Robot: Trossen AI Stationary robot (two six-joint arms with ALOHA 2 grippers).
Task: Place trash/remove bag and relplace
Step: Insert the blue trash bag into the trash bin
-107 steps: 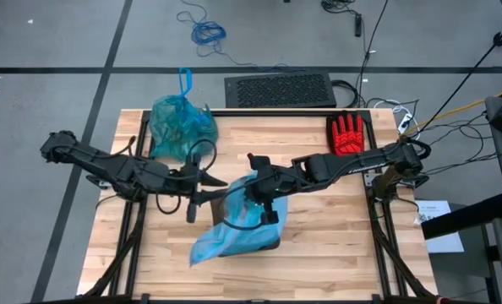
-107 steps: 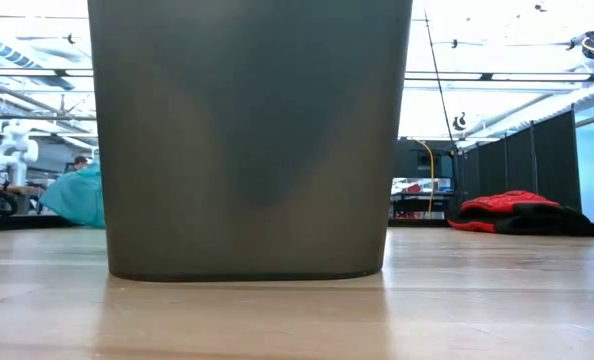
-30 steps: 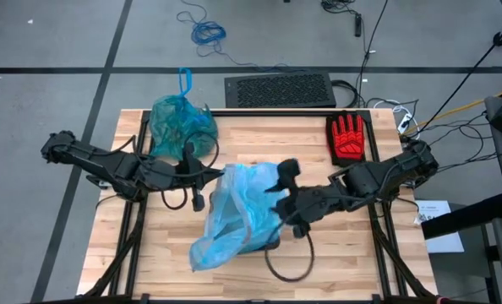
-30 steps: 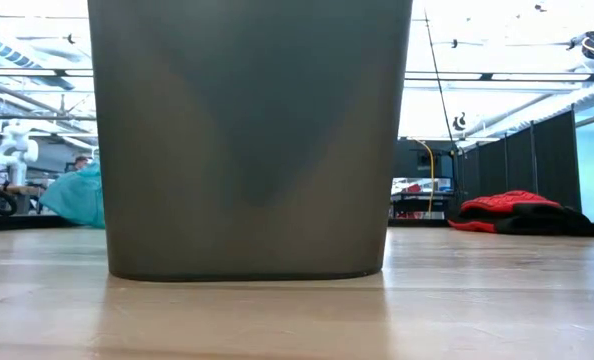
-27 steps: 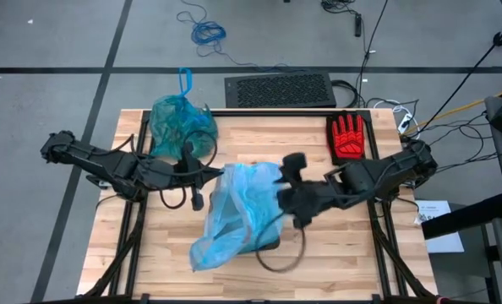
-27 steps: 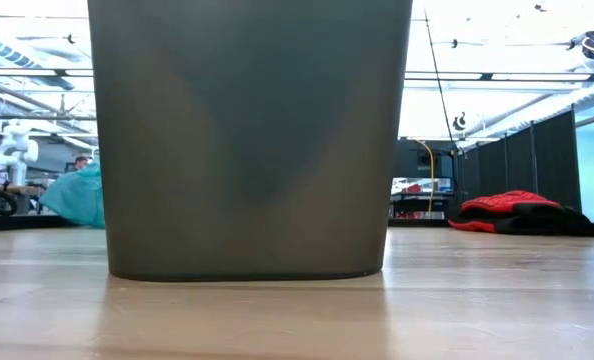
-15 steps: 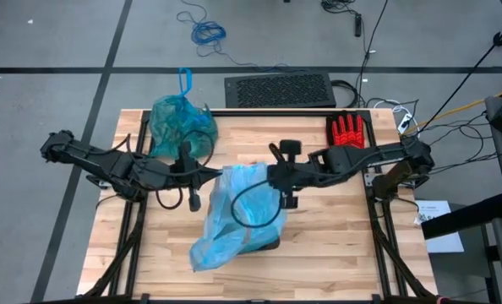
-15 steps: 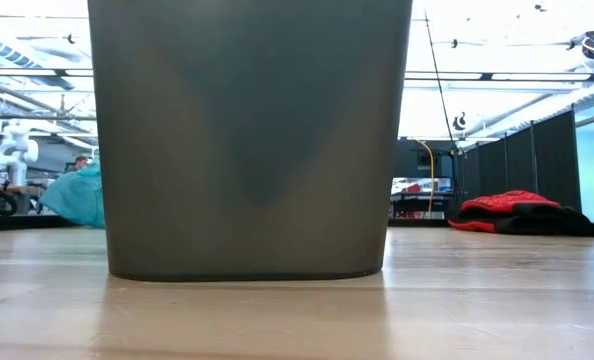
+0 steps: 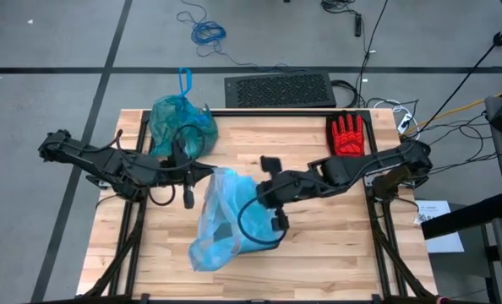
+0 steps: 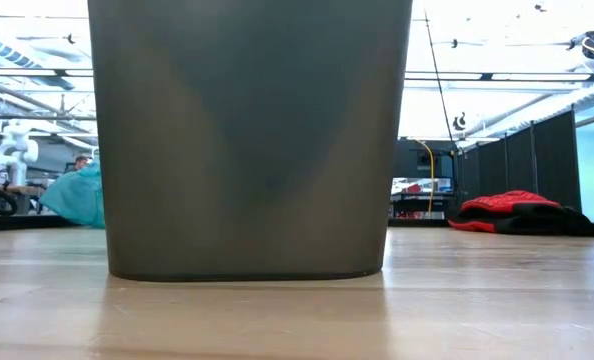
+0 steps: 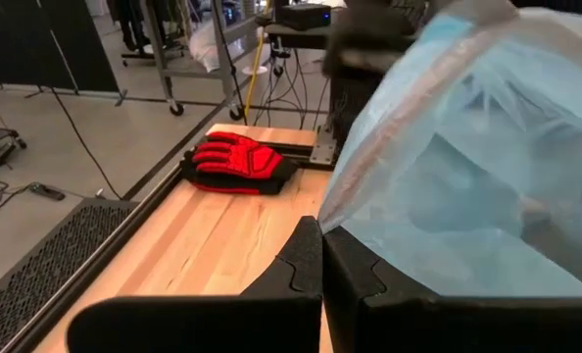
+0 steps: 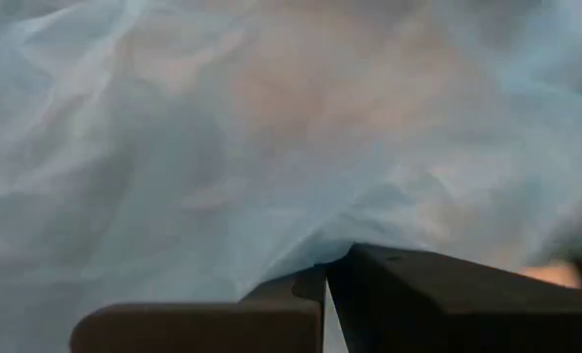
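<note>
Fitting the sky-blue bag (image 9: 226,221) over the bin (image 10: 249,140); teal bag (image 9: 180,125) is out, both fingers clamped on blue plastic

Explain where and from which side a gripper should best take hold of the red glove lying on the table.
Probably the cuff. The red glove lies flat near the table's far right corner, fingers toward the far edge, cuff toward the middle. That end faces the arms, so come from above, jaws across the cuff, pinching its raised fabric. The right gripper, shut on the pale blue bag, is nearer.

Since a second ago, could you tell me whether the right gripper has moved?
Yes. The right gripper has moved left in the picture and shut on the sky-blue bag.
</note>
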